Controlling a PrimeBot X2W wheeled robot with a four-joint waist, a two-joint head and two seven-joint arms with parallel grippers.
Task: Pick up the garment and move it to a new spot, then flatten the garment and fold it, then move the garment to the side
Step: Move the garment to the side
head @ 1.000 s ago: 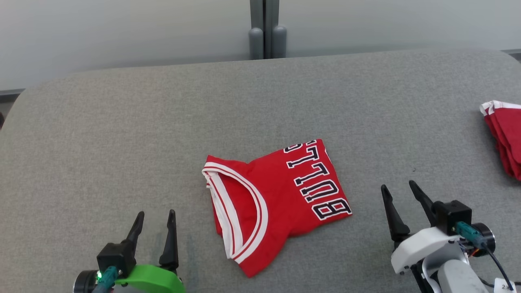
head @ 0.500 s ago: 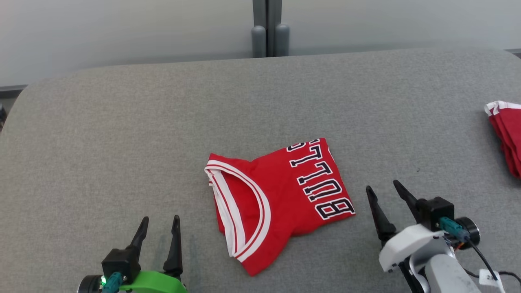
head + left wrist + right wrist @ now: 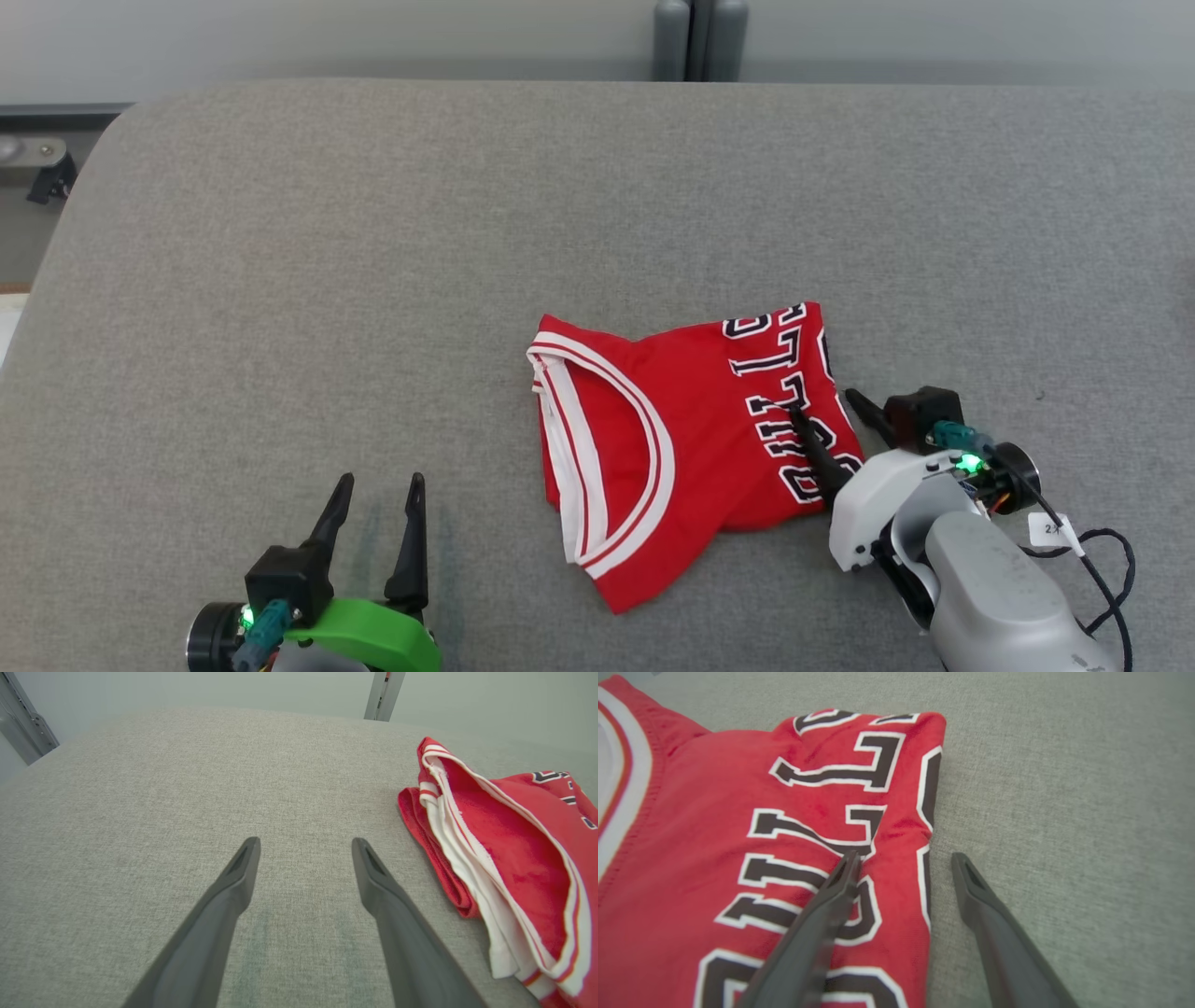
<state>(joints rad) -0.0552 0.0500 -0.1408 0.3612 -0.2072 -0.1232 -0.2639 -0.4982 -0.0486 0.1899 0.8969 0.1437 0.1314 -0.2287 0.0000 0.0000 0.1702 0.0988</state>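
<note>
Head view: I am observing the garment [image 3: 691, 448], a red jersey, lying folded on the grey padded surface [image 3: 373, 233]. It is sitting in the near half of the surface, slightly toward the right edge. Its white-trimmed neckline is facing the left edge, and its black-and-white lettering is running along the folded side that is facing the right edge.

I am reading the right gripper [image 3: 822, 403] as spread wide and holding nothing. It is straddling the garment's right folded side: one finger is lying over the lettering, and the other is standing over bare surface just beside the fold. In the right wrist view the finger [image 3: 831, 905] over the fabric is pointing at the middle letters. I cannot tell whether its tip is pressing on the cloth or hovering just above it.

I am reading the left gripper [image 3: 383, 478] as spread wide too, and empty. It is pointing toward the far edge over bare surface near the near edge, left of the garment. In the left wrist view the neckline side of the garment is showing near the gripper's right finger but apart from it.
</note>
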